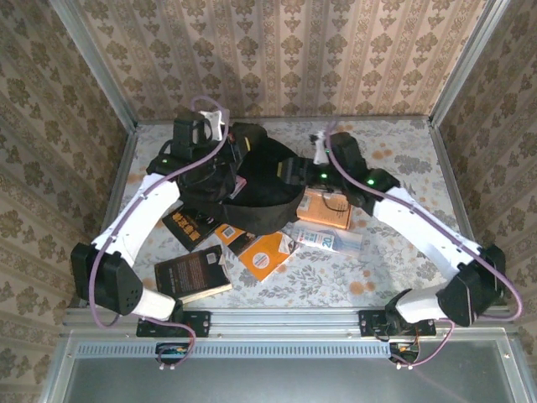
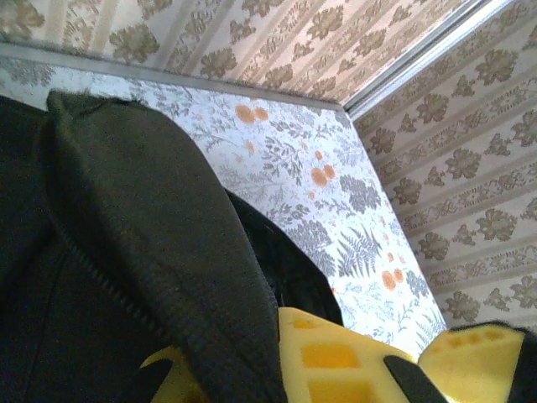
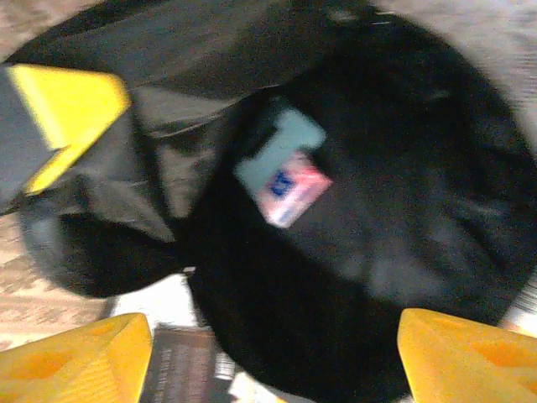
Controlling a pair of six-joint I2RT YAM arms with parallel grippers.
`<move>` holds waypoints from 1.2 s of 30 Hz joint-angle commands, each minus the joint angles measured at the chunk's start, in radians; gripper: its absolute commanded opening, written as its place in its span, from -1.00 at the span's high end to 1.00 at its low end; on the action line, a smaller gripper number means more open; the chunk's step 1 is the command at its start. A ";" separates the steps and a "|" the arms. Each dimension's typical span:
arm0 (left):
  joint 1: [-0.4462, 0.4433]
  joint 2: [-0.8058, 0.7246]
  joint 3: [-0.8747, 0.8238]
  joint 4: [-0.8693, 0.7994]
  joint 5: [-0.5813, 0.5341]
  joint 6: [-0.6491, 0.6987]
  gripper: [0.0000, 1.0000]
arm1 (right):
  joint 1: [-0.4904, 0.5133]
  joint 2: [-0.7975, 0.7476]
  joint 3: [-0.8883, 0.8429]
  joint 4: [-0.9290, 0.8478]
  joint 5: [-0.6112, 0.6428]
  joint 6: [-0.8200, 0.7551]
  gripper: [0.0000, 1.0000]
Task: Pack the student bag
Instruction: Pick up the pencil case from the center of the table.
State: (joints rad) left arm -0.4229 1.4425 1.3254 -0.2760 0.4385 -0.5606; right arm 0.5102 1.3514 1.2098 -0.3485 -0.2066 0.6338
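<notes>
**Task item.** The student bag lies slumped in the middle of the floral-patterned table, toward the far side, between the two grippers. It spreads wider across the table than front to back, so its long axis runs roughly left to right. The far-left end is lifted at the left gripper. The mouth gapes upward at the near-right end, below the right gripper. The fabric is crumpled, so which end is the top cannot be told.

**Left gripper**. It is clenched on a raised fold of the bag's black fabric. In the left wrist view the fold runs down against the yellow fingers.

**Right gripper**. It hangs over the open mouth of the bag. Its yellow fingers stand wide apart with nothing between them. This view is blurred.

**Inside the bag.** A small teal and pink-white packet lies in the dark interior. Its printing is unreadable.

**On the table, near side of the bag:**
- a tan book, just beside the bag's right edge
- a clear-and-white plastic packet, in front of the tan book
- an orange book
- a black book with yellow print, partly under the bag
- a second black book, nearest the left arm's base
</notes>
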 commanded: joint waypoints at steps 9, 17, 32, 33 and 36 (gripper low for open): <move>-0.136 0.015 -0.155 0.016 -0.175 -0.069 1.00 | -0.309 0.001 -0.365 -0.058 0.022 0.011 -0.68; -0.195 0.068 -0.236 0.055 -0.230 -0.134 1.00 | -0.462 0.032 -0.497 0.002 -0.026 0.069 -0.75; -0.206 0.093 -0.232 0.044 -0.236 -0.107 1.00 | -0.493 -0.026 -0.638 -0.016 -0.109 0.043 -0.77; -0.206 0.094 -0.233 0.043 -0.236 -0.105 1.00 | -0.493 -0.052 -0.638 -0.045 -0.082 0.040 -0.77; -0.206 0.097 -0.231 0.042 -0.235 -0.101 1.00 | -0.493 -0.130 -0.651 -0.103 -0.016 0.048 -0.77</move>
State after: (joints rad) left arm -0.6235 1.5269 1.0966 -0.2306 0.2157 -0.6704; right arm 0.0132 1.2842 0.5777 -0.3588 -0.2626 0.6838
